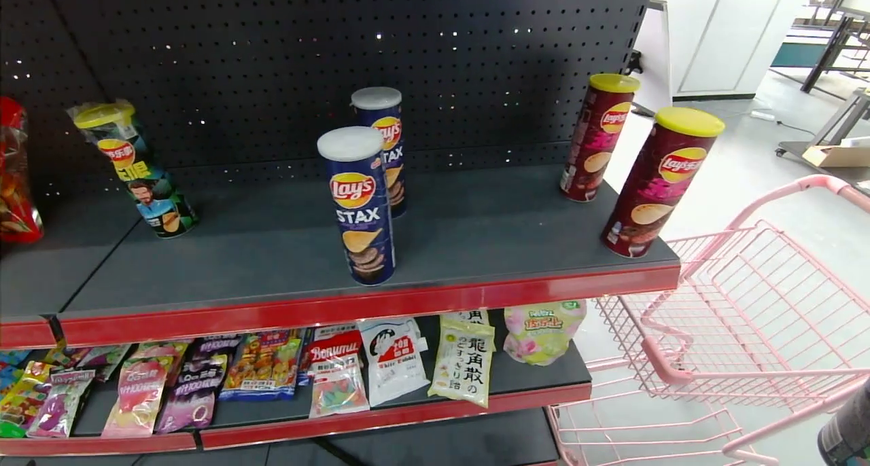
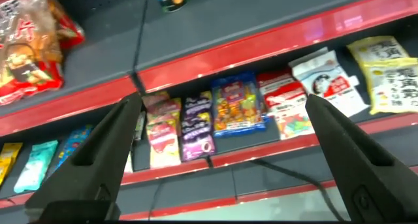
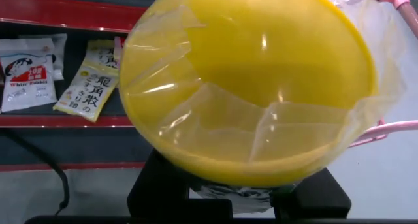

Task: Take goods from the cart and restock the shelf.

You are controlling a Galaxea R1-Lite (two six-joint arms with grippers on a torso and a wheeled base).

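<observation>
Left pincer (image 2: 222, 155) spread wide; right pincer (image 3: 238, 196) apparently clamps round, glossy yellow-lidded, crinkly film-wrapped can (image 3: 248, 87).

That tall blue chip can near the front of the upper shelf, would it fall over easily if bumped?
Probably: the blue can is tall and narrow on a small base, so a nudge near its lid would likely tip it. Being round, it might then roll toward the shelf's red edge. It looks rigid, not squashy.
</observation>
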